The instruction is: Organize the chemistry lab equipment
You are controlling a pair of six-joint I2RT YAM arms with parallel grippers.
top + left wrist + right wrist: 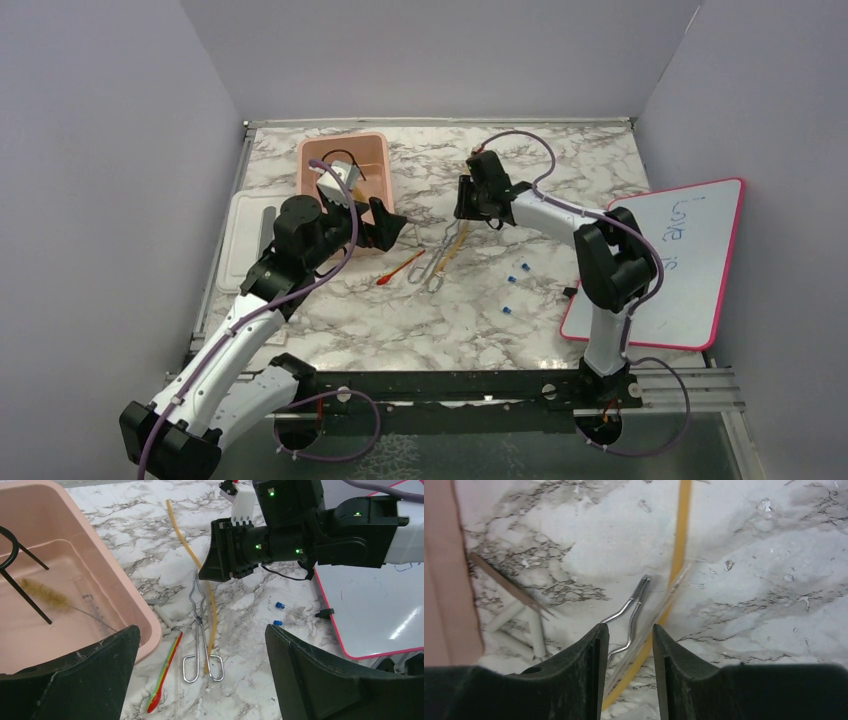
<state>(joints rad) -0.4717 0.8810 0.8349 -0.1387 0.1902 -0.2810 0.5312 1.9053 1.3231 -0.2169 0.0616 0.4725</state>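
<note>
The thin metal tongs (437, 262) lie mid-table beside the long tan rubber tube (456, 240) and the red-tipped stick (400, 270). My left gripper (390, 228) is open wide and empty; in its wrist view (202, 629) it hovers over the tongs (199, 611), the tube (192, 555) and the stick (165, 672). My right gripper (465, 205) is open a little and empty, low over the tongs' tip (634, 600) and the tube (681, 535). The black wire ring (10, 555) and small brush (47, 596) lie in the pink tub (120, 587). Tiny blue pieces (518, 275) lie to the right.
The pink tub (343, 165) stands at the back left, its white lid (245, 240) beside it. The pink-framed whiteboard (670, 260) lies at the right edge. Small white sticks (162, 616) and thin metal tweezers (506, 585) lie by the tub. Grey walls enclose the table.
</note>
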